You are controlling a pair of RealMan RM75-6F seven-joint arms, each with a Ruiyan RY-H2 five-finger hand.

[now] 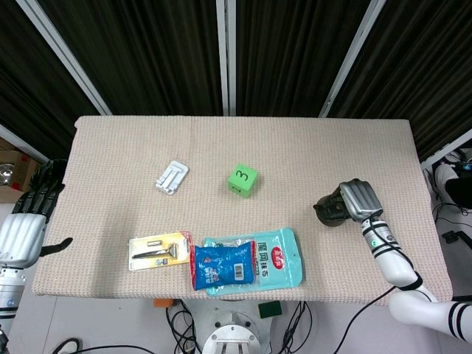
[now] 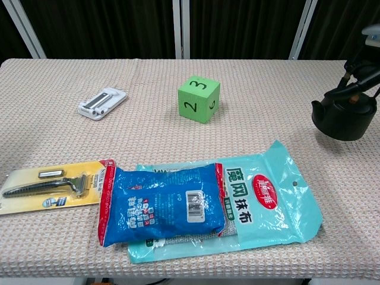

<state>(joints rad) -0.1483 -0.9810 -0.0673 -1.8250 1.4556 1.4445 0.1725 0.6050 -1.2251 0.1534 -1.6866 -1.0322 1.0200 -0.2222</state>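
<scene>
R robot hand (image 1: 357, 200) grasps the small black pot (image 2: 345, 116) from above, lifted just off the desk (image 1: 295, 155) near its R edge; shadow shows underneath in chest view. Keep it level, grip looks top-heavy, so go slow and don't tilt. L robot hand (image 1: 28, 221) released, fingers apart, off desk's L edge, nr razor pack (image 1: 158, 251). Steer clear of teal cloth bag (image 2: 267, 202).

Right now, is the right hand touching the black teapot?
Touching: in the chest view the right hand has its fingers on the black teapot.
</scene>
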